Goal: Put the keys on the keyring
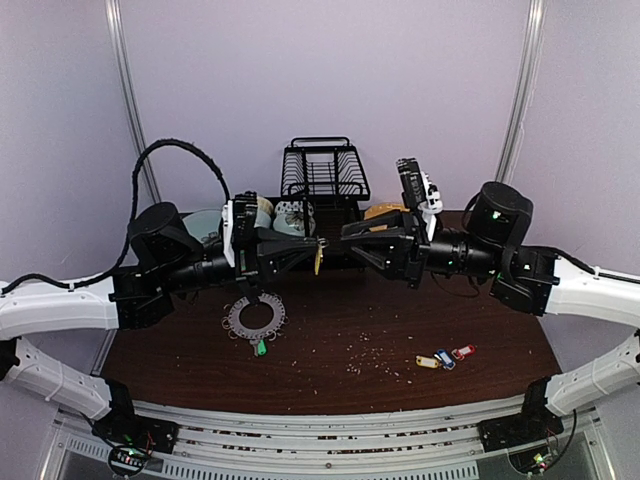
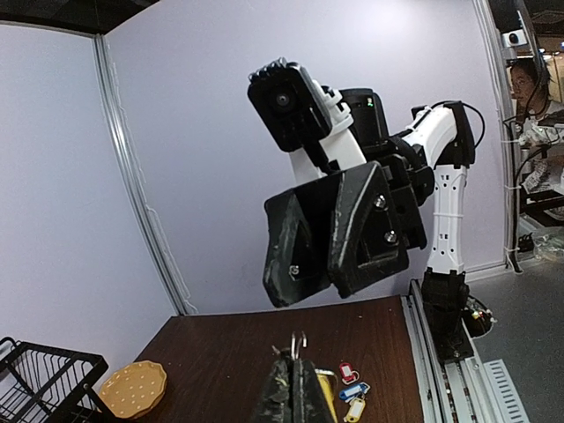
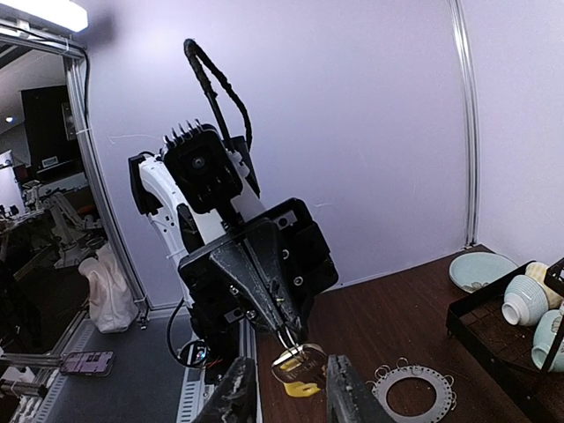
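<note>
Yellow-tagged key (image 3: 304,386) pinched by left end effector (image 3: 284,333), just in front of right end effector (image 3: 291,370) fingers (image 3: 346,392).

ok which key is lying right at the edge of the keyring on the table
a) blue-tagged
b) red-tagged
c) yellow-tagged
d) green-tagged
d: the green-tagged key lies at the near edge of the keyring, while the red-tagged key and blue-tagged key lie well off to the right.

No legible text or markings
</note>
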